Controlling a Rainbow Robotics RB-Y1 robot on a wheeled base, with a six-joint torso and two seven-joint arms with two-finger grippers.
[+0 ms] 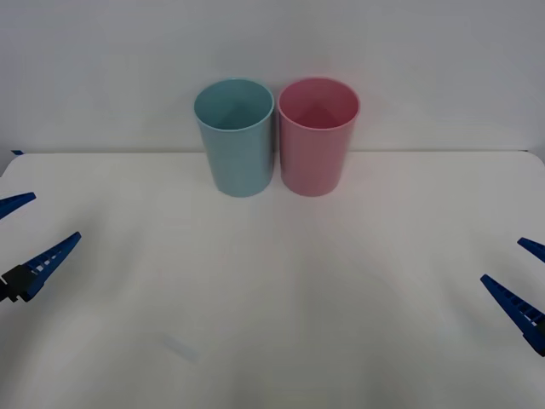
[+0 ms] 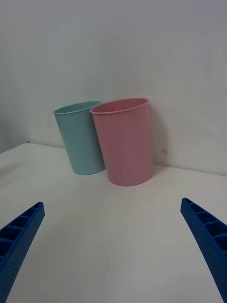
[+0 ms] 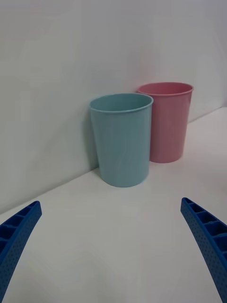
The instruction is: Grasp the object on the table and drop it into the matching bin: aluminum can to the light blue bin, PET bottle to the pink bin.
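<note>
The light blue bin (image 1: 235,136) and the pink bin (image 1: 317,135) stand upright side by side at the back middle of the white table (image 1: 272,307), blue to the left of pink, both showing nothing inside. The object, the aluminum can, is out of view, and so is a PET bottle. My left gripper (image 1: 21,234) hovers open at the table's left edge, holding nothing. At the right edge my right gripper (image 1: 524,277) is open too. The left wrist view has the light blue bin (image 3: 122,139) nearer than the pink bin (image 3: 168,122); the right wrist view has the pink bin (image 2: 124,141) nearer.
A plain white wall rises right behind the bins. Bare white tabletop stretches between the two grippers and in front of the bins.
</note>
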